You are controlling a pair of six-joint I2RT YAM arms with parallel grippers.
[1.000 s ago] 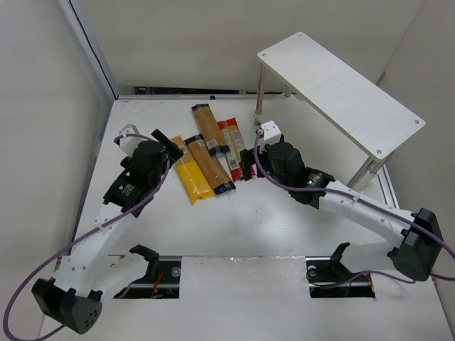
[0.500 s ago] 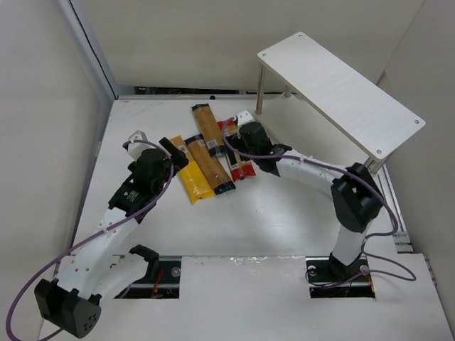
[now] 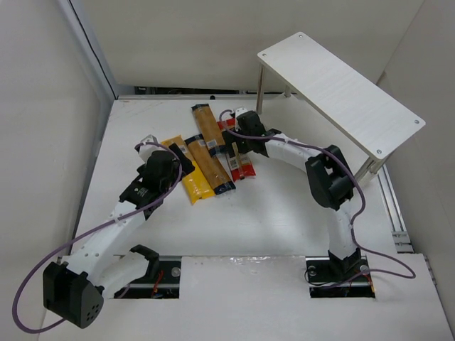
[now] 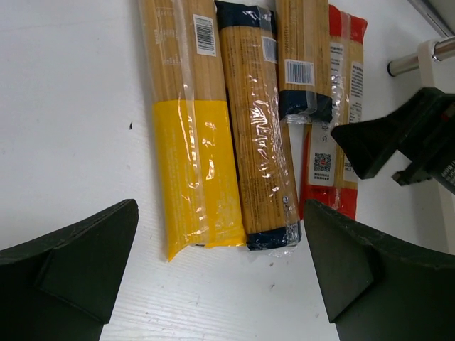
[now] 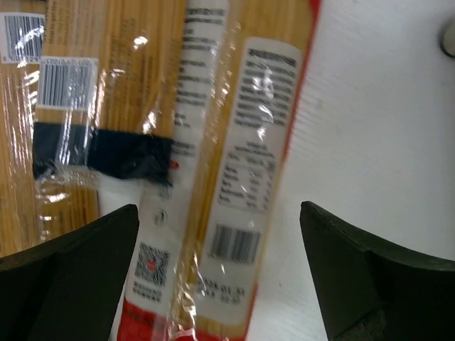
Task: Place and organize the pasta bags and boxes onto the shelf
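Four long spaghetti packs lie side by side on the white table. From left to right they are a bright yellow bag, an orange-brown pack, a second orange-brown pack with a dark blue band, and a slim red-and-white pack. My left gripper is open and empty, hovering at the left side of the yellow bag. My right gripper is open, with its jaws on either side of the red-and-white pack. The shelf stands empty at the back right.
The shelf's metal legs stand just right of the packs. White walls close the left and back sides. My right arm arches across the table's right half.
My right gripper has swung back and left, from beside the packs to over the red-and-white pack. My left gripper has moved right, toward the yellow bag.
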